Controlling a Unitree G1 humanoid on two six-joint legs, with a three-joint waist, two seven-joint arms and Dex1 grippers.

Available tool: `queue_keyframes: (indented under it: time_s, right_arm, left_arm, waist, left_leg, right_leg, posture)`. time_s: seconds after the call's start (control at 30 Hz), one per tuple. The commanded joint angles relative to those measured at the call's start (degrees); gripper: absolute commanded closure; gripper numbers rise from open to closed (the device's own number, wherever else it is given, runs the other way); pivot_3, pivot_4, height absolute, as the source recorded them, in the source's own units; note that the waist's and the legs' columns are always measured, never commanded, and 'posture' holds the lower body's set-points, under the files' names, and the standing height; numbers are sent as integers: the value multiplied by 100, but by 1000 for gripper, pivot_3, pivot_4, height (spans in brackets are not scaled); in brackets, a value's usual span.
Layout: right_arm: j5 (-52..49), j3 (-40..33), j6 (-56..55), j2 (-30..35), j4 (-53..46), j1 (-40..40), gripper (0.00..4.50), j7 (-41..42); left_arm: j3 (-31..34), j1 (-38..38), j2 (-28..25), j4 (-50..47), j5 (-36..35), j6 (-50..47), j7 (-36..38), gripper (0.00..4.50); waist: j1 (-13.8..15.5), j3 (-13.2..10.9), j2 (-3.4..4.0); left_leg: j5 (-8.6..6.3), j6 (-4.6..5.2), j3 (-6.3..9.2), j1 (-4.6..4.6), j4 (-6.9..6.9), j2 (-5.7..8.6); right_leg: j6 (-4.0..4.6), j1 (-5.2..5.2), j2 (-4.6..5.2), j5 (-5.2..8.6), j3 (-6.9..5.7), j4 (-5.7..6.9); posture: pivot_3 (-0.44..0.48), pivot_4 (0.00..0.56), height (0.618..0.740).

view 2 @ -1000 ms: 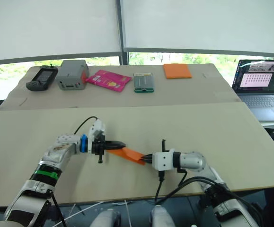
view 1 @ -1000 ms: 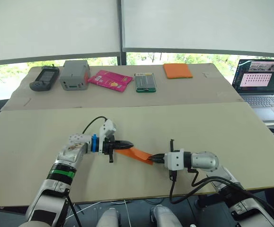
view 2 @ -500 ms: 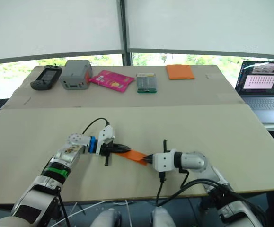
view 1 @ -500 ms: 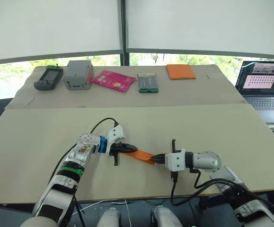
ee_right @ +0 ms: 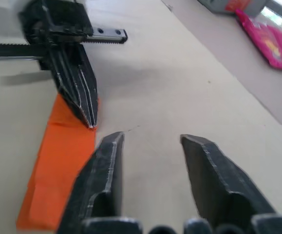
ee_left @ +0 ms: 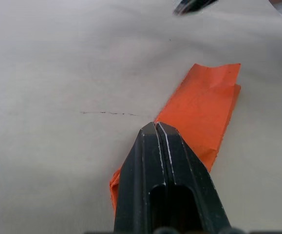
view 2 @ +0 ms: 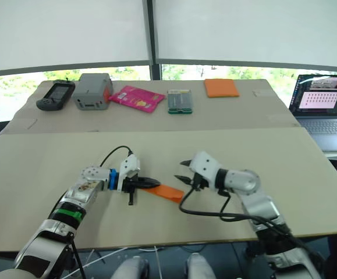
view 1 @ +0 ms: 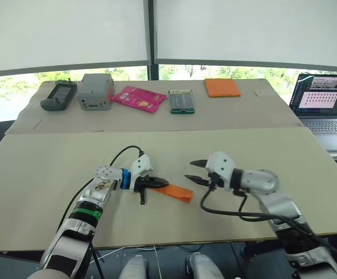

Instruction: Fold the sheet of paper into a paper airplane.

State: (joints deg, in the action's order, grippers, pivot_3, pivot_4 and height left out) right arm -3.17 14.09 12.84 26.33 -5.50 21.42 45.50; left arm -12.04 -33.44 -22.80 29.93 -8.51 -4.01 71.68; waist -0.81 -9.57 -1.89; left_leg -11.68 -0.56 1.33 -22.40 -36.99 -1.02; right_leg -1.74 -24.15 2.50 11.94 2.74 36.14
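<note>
The paper (view 1: 176, 191) is seen already folded into a narrow strip lying flat near the surface's (view 1: 244, 145) front edge, clamped at one end by the left end effector (view 1: 156, 183) — the right end effector (view 1: 194, 171) hovers spread beside it — so wings and nose are judged not yet formed.

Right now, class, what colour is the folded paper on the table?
Bright orange paper, clearest in the left wrist view.

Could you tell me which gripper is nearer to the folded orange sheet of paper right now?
Left. The left gripper is shut on one end of the sheet of paper. The right gripper is open, raised just beyond the other end, not touching it.
</note>
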Motion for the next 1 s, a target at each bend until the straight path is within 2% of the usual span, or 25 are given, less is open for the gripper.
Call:
queue_keyframes:
  time_s: [0.03, 0.1, 0.23, 0.43, 0.77, 0.87, 1.0]
  right_arm:
    - [183, 293, 519, -335, 9, -48, 3788, -340]
    - [277, 427, 911, -524, 103, -116, 4448, -513]
    - [170, 476, 1197, -790, -47, -339, 4448, -660]
    - [231, 406, 1324, -609, -46, -660, 4448, -760]
    - [-55, -453, 1095, 425, -609, -2053, 4448, -587]
    - [-177, -589, 912, 500, -657, -2095, 4448, -560]
    - [-790, -919, 410, 109, -1082, -1623, 4448, -519]
  left_arm:
    - [-5, 233, -96, -78, 68, -215, -127, 4500]
    - [-198, 365, -279, -130, 336, 9, -101, 4500]
    - [-259, 516, -335, -238, 327, 22, -141, 4500]
    - [-254, 506, -266, -249, 281, -29, -209, 4500]
    - [-250, 364, -194, -18, 254, 15, -156, 4500]
    - [-252, 319, -164, 44, 252, 28, -145, 4500]
    - [-260, 284, -159, 96, 266, 56, -100, 4500]
  waist:
    - [-2, 0, 0]
    - [-3, 0, 0]
    - [-17, 11, 9]
    - [-17, 48, 10]
    - [37, 139, -11]
    - [37, 148, -12]
    - [11, 146, -11]
  left_leg:
    - [0, 0, 1, 0, 0, 0]
    - [0, 0, 0, 0, 0, 0]
    - [0, 0, -1, 6, 1, -2]
    - [0, 0, 0, 9, 2, -3]
    - [-3, 2, 4, 13, 2, 3]
    - [-3, 2, 4, 13, 2, 4]
    - [-3, 2, 3, 6, 2, 3]
  right_leg:
    - [0, 0, 0, 0, 0, 0]
    - [0, 0, 0, 0, 0, 0]
    - [1, 3, 0, 0, 0, 0]
    - [0, 7, -1, 1, -1, -2]
    - [13, 22, 6, 20, -3, -15]
    - [26, 24, 6, 29, -3, -16]
    - [26, 16, 5, 28, -2, -17]
  posture:
    - [0, 150, 740]
    - [0, 150, 740]
    - [0, 150, 740]
    - [0, 150, 740]
    - [0, 150, 740]
    - [0, 150, 740]
    - [0, 150, 740]
